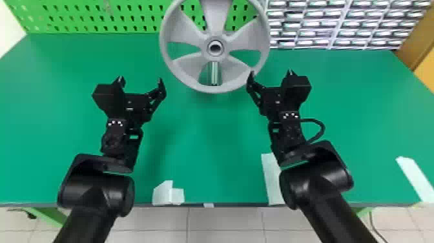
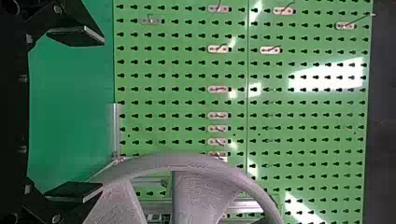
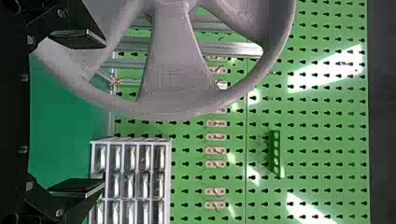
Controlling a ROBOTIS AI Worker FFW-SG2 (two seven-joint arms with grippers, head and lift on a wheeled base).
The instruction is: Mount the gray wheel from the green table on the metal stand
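One wheel is seen upright at the one stand, above the far middle part of the table; five spokes are counted around its single hub, and the stand's metal is seen through the gaps between them. Whether the hub is fully seated on the stand cannot be made out. Two grippers are seen, one to each side of the wheel. The two jaws of the left gripper are spread wide, with nothing held between them; those of the right gripper are parted just as widely and are likewise empty. The rim is overlapped by the right gripper's inner jaw in the head view, but whether it is touched cannot be told. White tape is seen in four places toward the table's near edge. Behind, one pegboard and one drawer cabinet are seen.
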